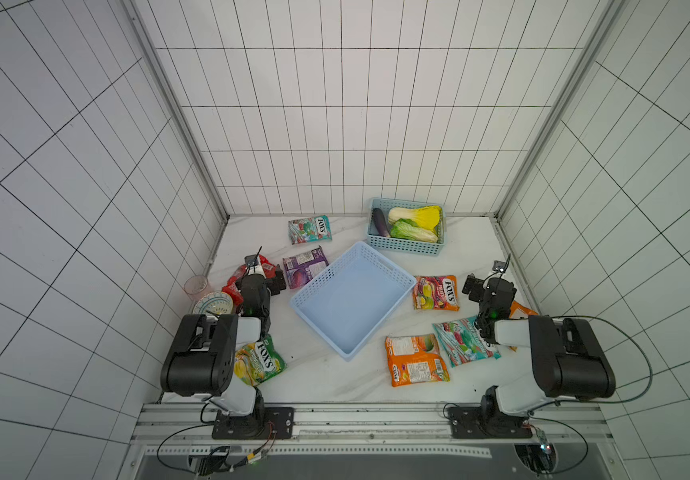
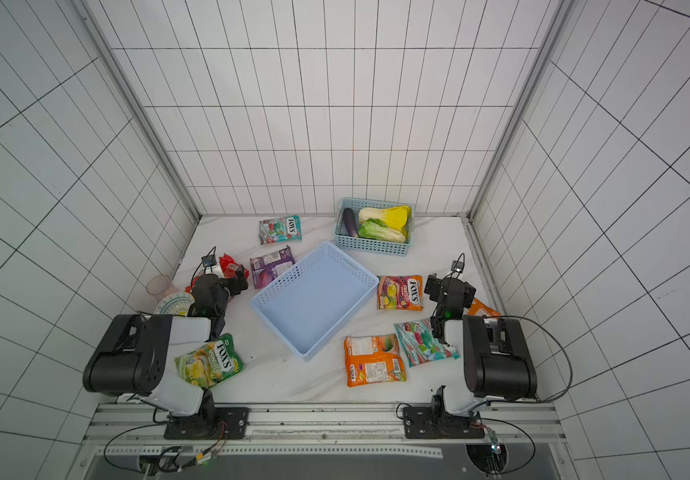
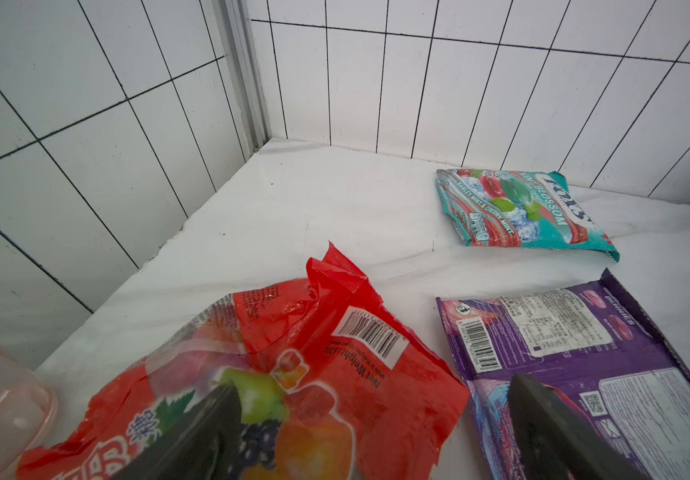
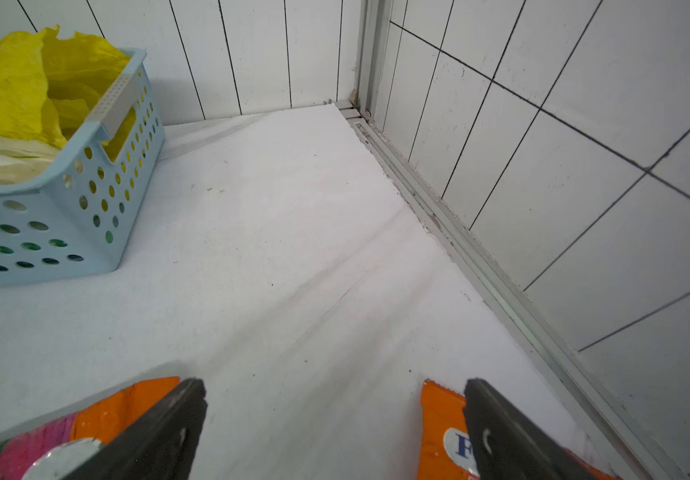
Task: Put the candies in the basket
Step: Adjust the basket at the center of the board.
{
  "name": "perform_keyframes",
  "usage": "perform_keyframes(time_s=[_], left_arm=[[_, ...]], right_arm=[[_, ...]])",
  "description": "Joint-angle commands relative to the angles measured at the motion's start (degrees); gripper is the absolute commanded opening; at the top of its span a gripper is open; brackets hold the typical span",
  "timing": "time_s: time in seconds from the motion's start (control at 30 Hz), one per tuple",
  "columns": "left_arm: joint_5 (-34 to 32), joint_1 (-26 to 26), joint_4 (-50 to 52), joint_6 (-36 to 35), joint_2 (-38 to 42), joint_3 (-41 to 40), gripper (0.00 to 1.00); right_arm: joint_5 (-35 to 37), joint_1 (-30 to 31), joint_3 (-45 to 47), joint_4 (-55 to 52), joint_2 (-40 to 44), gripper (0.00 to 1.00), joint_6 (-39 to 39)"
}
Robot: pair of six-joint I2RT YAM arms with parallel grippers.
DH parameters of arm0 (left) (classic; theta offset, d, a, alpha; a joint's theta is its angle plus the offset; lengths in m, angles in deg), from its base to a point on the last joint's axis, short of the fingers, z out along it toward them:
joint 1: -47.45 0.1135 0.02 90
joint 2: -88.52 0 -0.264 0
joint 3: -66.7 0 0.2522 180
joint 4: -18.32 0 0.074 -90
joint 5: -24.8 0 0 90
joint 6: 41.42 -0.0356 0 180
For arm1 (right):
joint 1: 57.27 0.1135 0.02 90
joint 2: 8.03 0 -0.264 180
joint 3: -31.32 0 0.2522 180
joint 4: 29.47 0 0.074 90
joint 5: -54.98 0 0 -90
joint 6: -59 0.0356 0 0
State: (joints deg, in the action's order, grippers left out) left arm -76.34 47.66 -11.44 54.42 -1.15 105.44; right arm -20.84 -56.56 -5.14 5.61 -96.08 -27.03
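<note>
Eight candy bags [image 1: 436, 292] lie around one empty basket [image 1: 351, 303]; left gripper [image 3: 372, 386] and right gripper [image 4: 335, 382] hover low, jaws wide, holding nothing.

the left arm [image 1: 198, 353] and the right arm [image 1: 567, 353] are each folded at the elbow, forearms reaching ahead, wrists low and tilted downward. the left gripper [image 3: 374, 388] has its jaws spread wide, its fingers [image 3: 210, 419] gripping nothing. the right gripper [image 4: 335, 386] gapes just as wide, also empty.

Periwinkle-blue perforated basket [image 1: 347, 307], red candy bag [image 3: 314, 365], purple bag [image 3: 576, 365], teal bag [image 3: 522, 212], orange bag [image 1: 416, 361]
</note>
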Motion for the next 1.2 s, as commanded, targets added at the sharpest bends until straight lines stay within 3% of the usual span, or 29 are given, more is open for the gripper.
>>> perform_keyframes(time_s=[0.0,0.8,0.97,1.17], left_arm=[[0.1,-0.1,-0.8,0.3,0.0,0.8,0.98],[-0.3,-1.1,-1.2,-1.2,1.6,0.7,0.98],[0.7,-4.5,11.6,-5.9,8.8,4.8,0.98],[6.5,-5.2,45.1,-5.7,18.0,18.5,0.98]], right_arm=[[0.5,-0.1,-0.3,0.6,0.1,0.99,0.7],[-0.2,-0.7,0.3,1.0,1.3,0.99,0.9],[1.2,-0.6,-1.2,-10.5,10.7,0.99,1.4],[-0.5,-0.6,-3.4,-24.8,23.6,0.99,6.3]])
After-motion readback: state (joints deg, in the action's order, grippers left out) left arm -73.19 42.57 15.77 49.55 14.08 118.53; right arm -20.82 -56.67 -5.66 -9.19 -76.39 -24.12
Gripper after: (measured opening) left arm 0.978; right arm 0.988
